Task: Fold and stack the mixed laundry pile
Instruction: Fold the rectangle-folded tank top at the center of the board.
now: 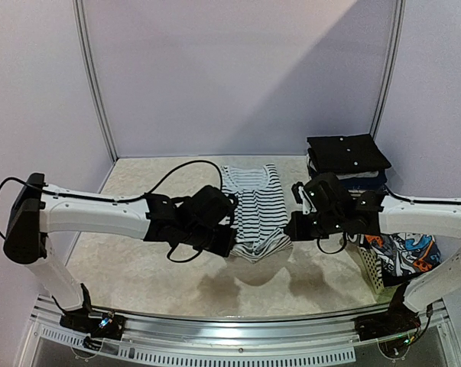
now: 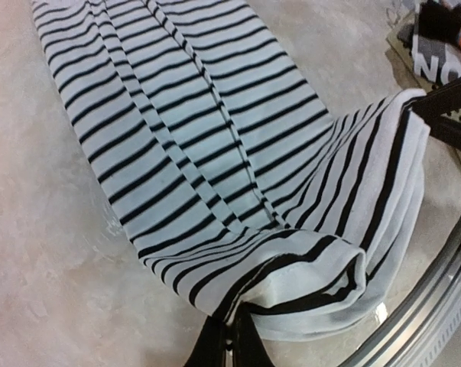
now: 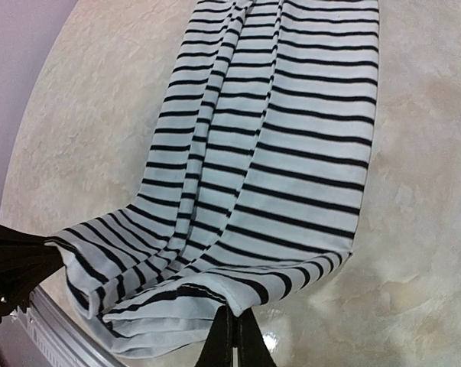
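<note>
Lilac walls [image 1: 238,69] are enclosing a pale, marbled bench [image 1: 138,267] in the overhead view. At the far right a folded stack [image 1: 346,157], dark cloth on top, is sitting squared off, so part of the job looks done. At the near right a white lattice basket [image 1: 371,275] is holding a printed garment [image 1: 402,252], not yet folded. In the middle the striped garment [image 1: 253,202] is lying lengthwise from far to near. The left claw [image 1: 232,246] and right claw [image 1: 293,229] are lifting its near hem off the bench, one at each corner. I judge this to be the start of a fold toward the far end.

From the left wrist, the claw's black fingers [image 2: 215,345] are pinching tight on the doubled hem at the bottom of the frame. The cloth is sagging across to the right claw, and the far part is resting flat on the bench.

From the right wrist, the fingers [image 3: 224,340] are clamping narrow on the hem's other corner, with the left claw showing at the left edge. A metal rail [image 3: 54,325] is running along the bench's near edge beneath the raised cloth.

Folding this piece, stacking it and then dealing with the basket's contents appear to be left.
</note>
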{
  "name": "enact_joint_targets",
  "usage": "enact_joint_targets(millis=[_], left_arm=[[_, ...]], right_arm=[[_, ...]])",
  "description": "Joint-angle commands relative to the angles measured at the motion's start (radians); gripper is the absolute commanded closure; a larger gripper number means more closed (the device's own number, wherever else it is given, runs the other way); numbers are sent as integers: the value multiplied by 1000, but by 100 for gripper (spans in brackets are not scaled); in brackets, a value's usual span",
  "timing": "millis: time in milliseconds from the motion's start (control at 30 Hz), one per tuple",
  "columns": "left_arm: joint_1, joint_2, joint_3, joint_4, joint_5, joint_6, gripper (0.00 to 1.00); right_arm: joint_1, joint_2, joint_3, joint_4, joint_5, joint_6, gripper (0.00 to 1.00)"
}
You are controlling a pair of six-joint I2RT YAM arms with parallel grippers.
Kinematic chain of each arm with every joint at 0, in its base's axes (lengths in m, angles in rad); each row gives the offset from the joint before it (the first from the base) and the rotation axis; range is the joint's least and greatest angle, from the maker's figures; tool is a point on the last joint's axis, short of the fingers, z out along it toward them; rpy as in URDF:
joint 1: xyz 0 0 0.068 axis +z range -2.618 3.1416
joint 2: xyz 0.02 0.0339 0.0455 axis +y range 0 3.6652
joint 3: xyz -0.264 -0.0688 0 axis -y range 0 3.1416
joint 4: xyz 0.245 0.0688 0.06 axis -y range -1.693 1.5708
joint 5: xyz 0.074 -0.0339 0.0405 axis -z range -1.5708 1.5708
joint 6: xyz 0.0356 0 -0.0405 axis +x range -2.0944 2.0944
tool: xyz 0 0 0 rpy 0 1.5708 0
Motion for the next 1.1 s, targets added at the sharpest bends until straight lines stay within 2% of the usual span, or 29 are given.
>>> enact_joint_targets(millis=[0,400,1067], left_arm=[[74,29,70,-36,-7,86,97],[241,159,262,-94,53,198,98],[375,389,454,-91,114,272,98]], right_arm=[[-58,87,87,-7,44,-66,100],[-182,282,273,10,23,-150,100],[-284,562,496,8,-66,-209,100]])
